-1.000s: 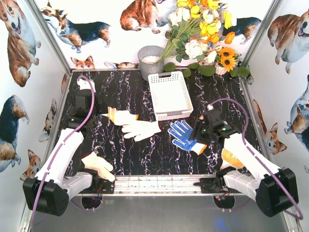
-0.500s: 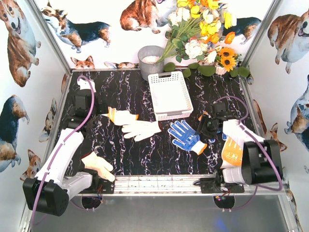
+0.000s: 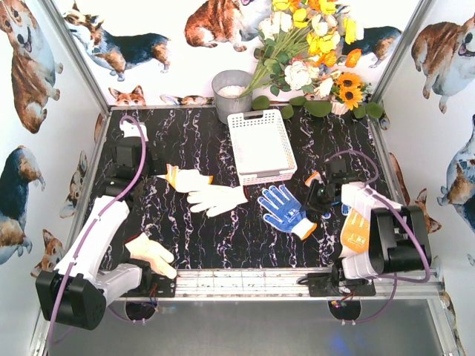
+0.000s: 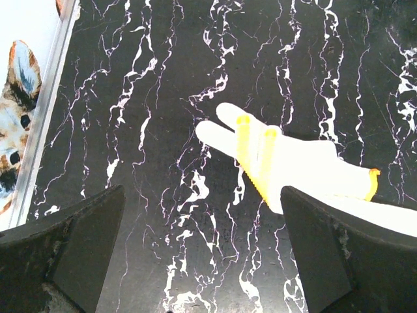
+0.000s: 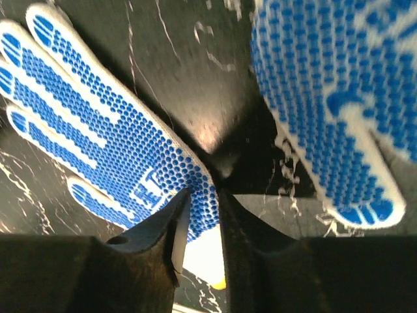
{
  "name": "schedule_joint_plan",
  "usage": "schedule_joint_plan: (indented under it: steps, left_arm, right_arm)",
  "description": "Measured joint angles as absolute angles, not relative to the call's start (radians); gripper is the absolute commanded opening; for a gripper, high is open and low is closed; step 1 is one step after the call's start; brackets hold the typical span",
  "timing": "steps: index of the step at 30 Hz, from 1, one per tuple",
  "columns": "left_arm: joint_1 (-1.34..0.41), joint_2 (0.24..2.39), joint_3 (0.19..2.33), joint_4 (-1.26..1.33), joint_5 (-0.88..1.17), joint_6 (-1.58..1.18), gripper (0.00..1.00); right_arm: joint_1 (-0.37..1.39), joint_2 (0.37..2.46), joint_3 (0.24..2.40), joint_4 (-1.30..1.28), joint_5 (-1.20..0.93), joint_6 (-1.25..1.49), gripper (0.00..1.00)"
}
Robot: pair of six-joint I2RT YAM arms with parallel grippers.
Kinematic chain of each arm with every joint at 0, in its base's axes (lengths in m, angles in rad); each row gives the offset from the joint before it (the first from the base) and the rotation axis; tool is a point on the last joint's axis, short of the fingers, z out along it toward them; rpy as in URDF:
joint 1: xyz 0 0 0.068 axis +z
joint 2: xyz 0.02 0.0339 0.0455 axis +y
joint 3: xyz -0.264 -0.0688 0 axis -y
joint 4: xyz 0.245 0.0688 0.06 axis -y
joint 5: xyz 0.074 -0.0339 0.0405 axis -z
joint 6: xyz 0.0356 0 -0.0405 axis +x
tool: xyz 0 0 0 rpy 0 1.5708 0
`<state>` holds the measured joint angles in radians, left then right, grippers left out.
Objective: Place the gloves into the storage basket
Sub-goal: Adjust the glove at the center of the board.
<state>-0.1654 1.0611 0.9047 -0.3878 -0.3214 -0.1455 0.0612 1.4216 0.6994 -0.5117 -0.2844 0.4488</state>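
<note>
Black marble table (image 3: 185, 230): right end effector (image 5: 202, 197) pinches the blue dotted glove (image 5: 111, 150); left end effector (image 4: 202, 215) gapes, empty.

Palm of blue-dotted glove (image 5: 98, 124): dotted mark (image 5: 144, 193), reads roughly "HT" (hard to confirm). No other legible text.

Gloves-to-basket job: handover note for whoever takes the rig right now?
Left gripper: open, above the table, left of the white gloves.
Right gripper: jaws nearly together at the edge of the blue-dotted knit glove; grip unconfirmed.
White slotted plastic basket: no glove inside.
Loose: white knit glove with orange cuff, plain white glove, cream glove by the left base.
Done: nothing. Left: every glove.
</note>
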Motion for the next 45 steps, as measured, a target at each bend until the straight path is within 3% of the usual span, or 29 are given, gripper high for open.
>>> schedule_joint_plan:
  steps: [3, 7, 17, 19, 22, 24, 26, 31, 37, 41, 45]
  left_arm:
    - [-0.165, 1.071, 0.905, -0.39, -0.321, -0.147, 1.0]
    - [-0.165, 1.089, 0.905, -0.395, -0.32, -0.155, 1.0]
    - [-0.167, 1.119, 0.905, -0.395, -0.272, -0.176, 1.0]
    - [-0.183, 1.122, 0.905, -0.397, -0.265, -0.19, 1.0]
    - [-0.245, 1.119, 0.904, -0.397, -0.25, -0.242, 0.99]
    - [-0.31, 1.103, 0.88, -0.377, -0.223, -0.308, 0.97]
    - [-0.377, 1.076, 0.833, -0.346, -0.187, -0.396, 0.93]
    - [-0.606, 1.089, 0.67, -0.199, -0.126, -0.68, 0.82]
    - [-0.861, 1.33, 0.67, -0.057, -0.104, -0.902, 0.66]
    - [-0.937, 1.468, 0.714, 0.005, -0.084, -0.975, 0.64]
    - [-0.96, 1.54, 0.722, 0.054, -0.062, -1.022, 0.53]
  right_arm:
    - [0.072, 1.363, 0.643, -0.516, -0.294, 0.485, 0.08]
    - [0.131, 1.273, 0.552, -0.496, -0.289, 0.589, 0.0]
    - [0.414, 1.082, 0.464, -0.445, -0.197, 0.885, 0.0]
    - [0.452, 1.056, 0.458, -0.44, -0.179, 0.929, 0.06]
    - [0.472, 1.029, 0.454, -0.446, -0.155, 0.965, 0.36]
    - [0.473, 1.002, 0.454, -0.467, -0.123, 0.973, 0.52]
    - [0.472, 0.962, 0.455, -0.494, -0.082, 0.957, 0.6]
    - [0.409, 0.9, 0.474, -0.535, -0.048, 0.882, 0.61]
    - [0.283, 0.967, 0.482, -0.506, -0.166, 0.804, 0.6]
    - [0.274, 1.06, 0.505, -0.496, -0.262, 0.757, 0.56]
    - [0.265, 1.127, 0.522, -0.487, -0.306, 0.726, 0.54]
